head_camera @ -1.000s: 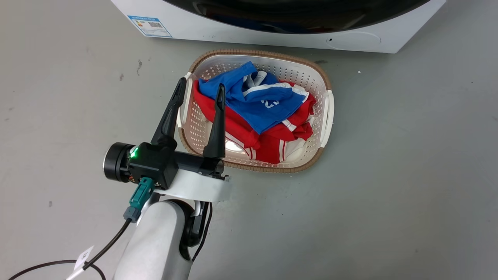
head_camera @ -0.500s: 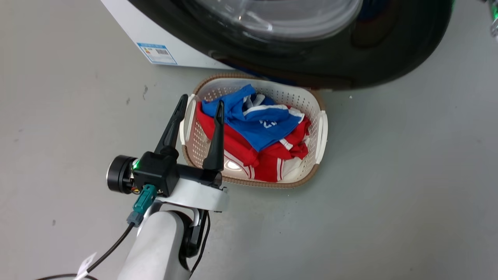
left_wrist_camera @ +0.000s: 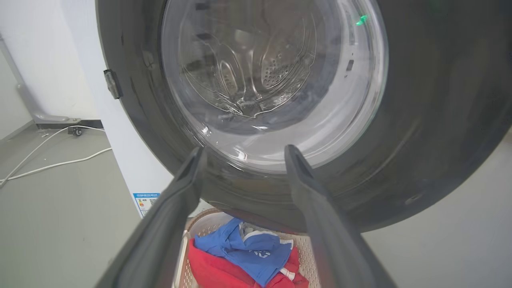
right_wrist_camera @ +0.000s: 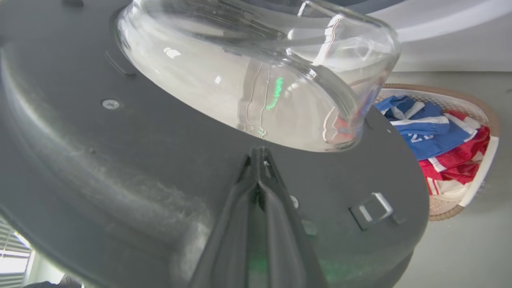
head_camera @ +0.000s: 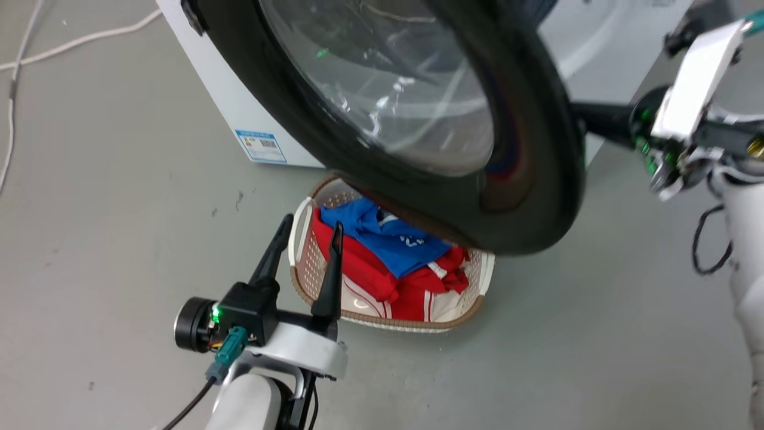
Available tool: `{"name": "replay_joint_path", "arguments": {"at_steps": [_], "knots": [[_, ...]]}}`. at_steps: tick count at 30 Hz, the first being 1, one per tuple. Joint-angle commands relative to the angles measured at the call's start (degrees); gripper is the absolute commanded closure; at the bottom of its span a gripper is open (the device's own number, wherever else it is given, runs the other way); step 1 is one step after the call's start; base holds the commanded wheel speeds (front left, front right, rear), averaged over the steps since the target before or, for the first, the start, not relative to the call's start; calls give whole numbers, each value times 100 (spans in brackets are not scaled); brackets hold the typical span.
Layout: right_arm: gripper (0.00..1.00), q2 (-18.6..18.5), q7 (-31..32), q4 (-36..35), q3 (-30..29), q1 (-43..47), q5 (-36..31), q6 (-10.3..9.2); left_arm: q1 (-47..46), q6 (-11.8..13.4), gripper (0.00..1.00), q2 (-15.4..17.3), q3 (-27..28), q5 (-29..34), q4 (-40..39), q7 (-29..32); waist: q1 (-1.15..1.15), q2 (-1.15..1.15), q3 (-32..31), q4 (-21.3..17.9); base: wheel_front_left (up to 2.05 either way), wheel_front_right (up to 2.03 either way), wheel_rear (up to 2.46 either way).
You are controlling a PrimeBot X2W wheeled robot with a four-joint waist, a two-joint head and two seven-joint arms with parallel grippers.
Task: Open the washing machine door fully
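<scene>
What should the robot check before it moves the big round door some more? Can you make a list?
1. Door unlatched: ok. The washing machine door stands swung out from the machine.
2. Door fully open: not ok. It is only partway out.
3. Right gripper placed: ok. Its fingers are shut together, tips at the door's inner face below the glass bowl.
4. Left gripper out of the way: not ok. It is open, empty and held up in front of the door.
5. Laundry basket clear of the door's swing: cannot tell. It sits right under the door's lower edge.
</scene>
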Motion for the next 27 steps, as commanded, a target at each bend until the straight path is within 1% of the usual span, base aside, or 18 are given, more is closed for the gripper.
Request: {"name": "replay_joint_path", "arguments": {"at_steps": [1,8,9,10,11,17,23,27], "knots": [[100,109,87,-196,-6,340,25,15,117,-12,0,0,-22,-13,48,-14,0,0,-232,34,0,0,0],[100,520,279,-786,-81,1126,-97,15,277,-64,0,0,-61,-82,192,-15,0,0,-492,95,0,0,0],[100,520,279,-786,-81,1126,-97,15,277,-64,0,0,-61,-82,192,-15,0,0,-492,95,0,0,0],[100,661,342,-914,-104,1310,-124,15,289,-82,0,1,-64,-99,225,-15,0,0,-557,119,0,0,0],[100,661,342,-914,-104,1310,-124,15,289,-82,0,1,-64,-99,225,-15,0,0,-557,119,0,0,0],[100,1010,493,-1219,-177,1754,-207,15,346,-92,0,1,-79,-130,286,-15,0,0,-698,181,0,0,0],[100,1189,432,-1422,-306,2098,-287,15,391,-86,0,1,-111,-176,325,-15,0,0,-775,223,0,0,0],[100,1231,139,-1558,-531,2327,-280,15,447,-80,0,1,-146,-204,378,-15,0,0,-902,204,0,0,0]]}}
